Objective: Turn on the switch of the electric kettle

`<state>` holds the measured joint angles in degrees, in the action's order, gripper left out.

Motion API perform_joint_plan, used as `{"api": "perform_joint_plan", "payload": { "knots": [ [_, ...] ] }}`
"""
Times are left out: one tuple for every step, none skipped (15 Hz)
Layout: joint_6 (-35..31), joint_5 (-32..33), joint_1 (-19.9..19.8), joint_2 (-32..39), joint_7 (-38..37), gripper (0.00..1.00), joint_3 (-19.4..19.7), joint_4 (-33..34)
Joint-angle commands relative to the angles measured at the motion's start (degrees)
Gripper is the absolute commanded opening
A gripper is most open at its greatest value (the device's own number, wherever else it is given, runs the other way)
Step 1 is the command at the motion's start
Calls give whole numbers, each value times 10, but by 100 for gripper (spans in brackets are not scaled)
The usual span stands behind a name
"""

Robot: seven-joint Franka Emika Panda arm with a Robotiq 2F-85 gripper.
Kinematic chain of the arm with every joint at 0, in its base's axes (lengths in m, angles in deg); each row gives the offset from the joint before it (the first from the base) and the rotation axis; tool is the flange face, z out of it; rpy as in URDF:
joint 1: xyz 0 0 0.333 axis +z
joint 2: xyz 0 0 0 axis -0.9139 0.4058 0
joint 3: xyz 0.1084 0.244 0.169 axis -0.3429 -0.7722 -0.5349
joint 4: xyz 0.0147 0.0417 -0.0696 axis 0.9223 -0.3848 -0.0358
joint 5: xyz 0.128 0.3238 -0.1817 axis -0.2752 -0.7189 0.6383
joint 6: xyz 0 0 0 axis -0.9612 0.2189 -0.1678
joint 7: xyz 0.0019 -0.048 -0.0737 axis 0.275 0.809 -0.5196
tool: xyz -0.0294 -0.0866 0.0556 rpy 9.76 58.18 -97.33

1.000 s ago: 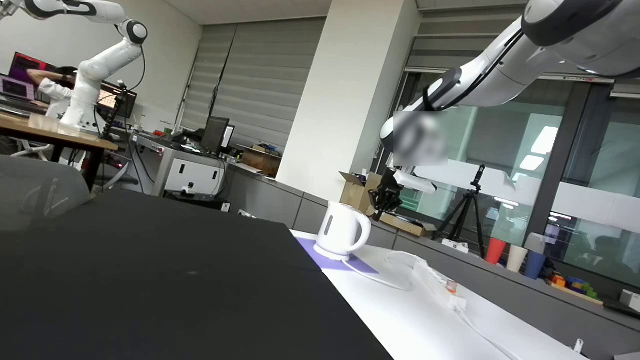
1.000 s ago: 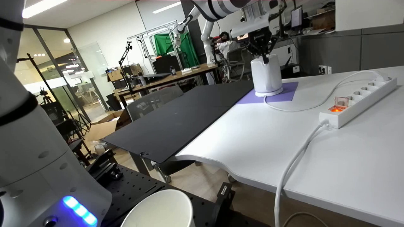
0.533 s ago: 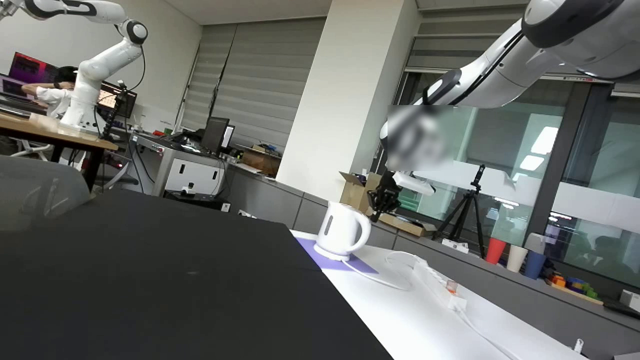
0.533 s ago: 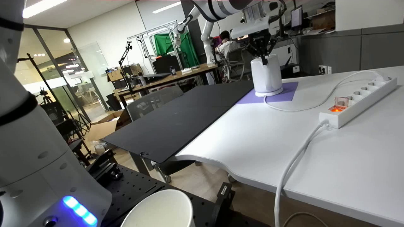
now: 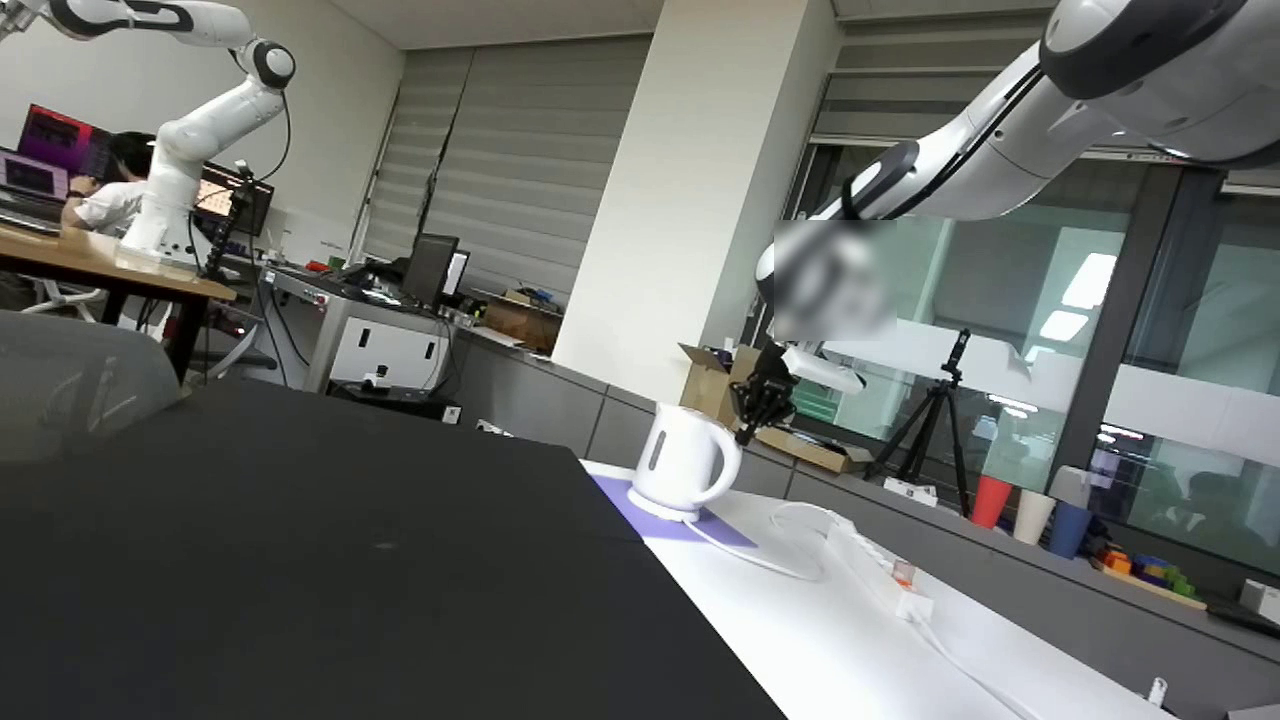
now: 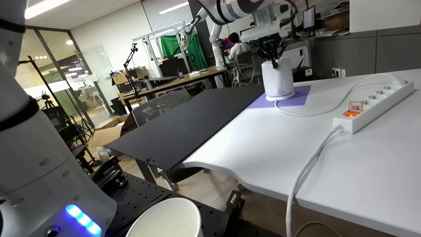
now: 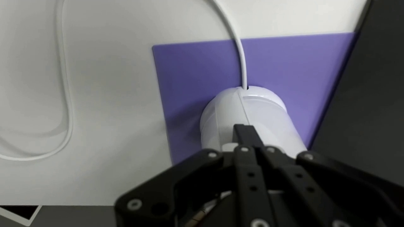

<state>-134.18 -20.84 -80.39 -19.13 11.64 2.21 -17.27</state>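
The kettle stands upright on the mat, its cord trails off the mat, and the gripper hangs over the mat with fingers together, though whether they touch the kettle I cannot tell.

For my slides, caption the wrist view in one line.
The shut gripper partly hides the kettle on a purple mat, cord trailing off.

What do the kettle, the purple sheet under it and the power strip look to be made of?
Kettle: probably white plastic with a glossy finish, going by highlights on its curved surface. Purple sheet: thin and seemingly matte, showing no sharp glare; plastic or card, the look leaves it open. Power strip: likely hard white plastic, from its smooth sides and crisp edges.
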Motion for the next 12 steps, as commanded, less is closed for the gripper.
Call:
{"api": "perform_joint_plan", "payload": {
  "knots": [
    [-3,-8,-11,18,16,0,-12,22],
    [-2,-10,-13,19,19,0,-13,23],
    [-3,-9,-13,21,21,0,-13,23],
    [-3,-10,-15,21,24,0,-14,23],
    [-1,-11,-16,23,25,0,-15,24],
    [2,-13,-18,23,26,0,-16,25],
    [7,-12,-17,22,22,0,-15,27],
    [13,-14,-19,20,22,0,-16,27],
    [26,-13,-18,16,18,0,-16,29],
    [35,-11,-15,14,11,0,-13,31],
    [48,-12,-14,11,9,0,-13,33],
    [57,-11,-13,9,7,0,-11,36]
  ]
}}
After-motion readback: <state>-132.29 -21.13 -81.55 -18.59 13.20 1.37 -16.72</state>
